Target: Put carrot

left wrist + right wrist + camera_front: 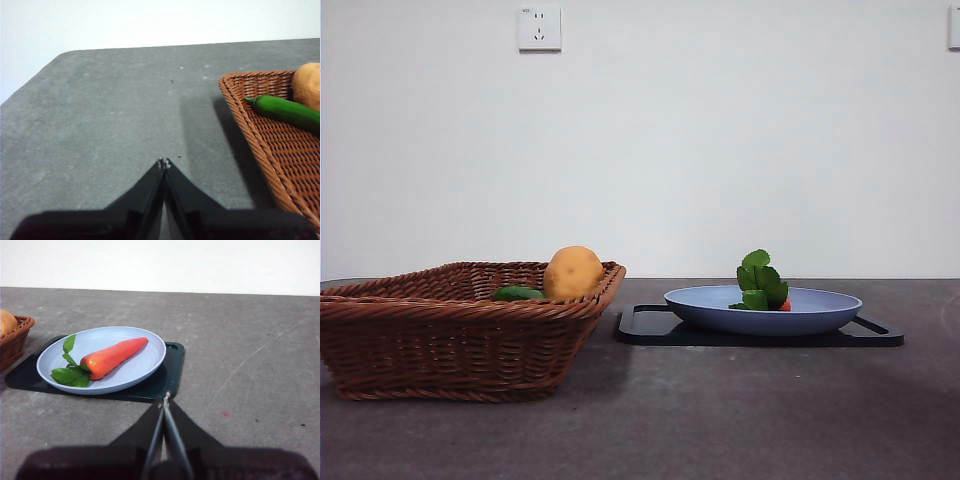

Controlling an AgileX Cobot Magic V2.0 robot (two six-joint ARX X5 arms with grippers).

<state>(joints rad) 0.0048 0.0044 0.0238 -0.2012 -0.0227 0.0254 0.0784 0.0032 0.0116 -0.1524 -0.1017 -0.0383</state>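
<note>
In the front view the carrot (763, 283) lies in a shallow blue plate (820, 310), only its bushy green leaves and a sliver of orange-red showing above the rim; the plate sits on a flat black tray (650, 328) on the grey, matte table (720, 420). Beside the tray stands a woven brown wicker basket (440, 340) holding a round tan potato (572, 271) and a small green vegetable (517, 293). No arm shows here. Going by this, the putting looks done, with the carrot resting in the plate and nothing holding it; if any step is left, the pictures do not show it. In the left wrist view the left gripper (164, 162) hangs over bare table just beside the basket's corner, its black jaws pressed together with nothing between them. The basket's weave is tight and ribbed with a braided rim, the green vegetable is smooth, long and glossy, and the potato's skin is dull. In the right wrist view the right gripper (166, 399) is near the tray's edge, clear of the plate, its jaws closed tip to tip and empty. The carrot there is glossy, tapered, plastic-looking, lying on its side across the plate with the leafy thick end towards the basket. The plate is smooth and matte, the tray has rounded corners, and the tabletop is speckled and lightly scratched.
</note>
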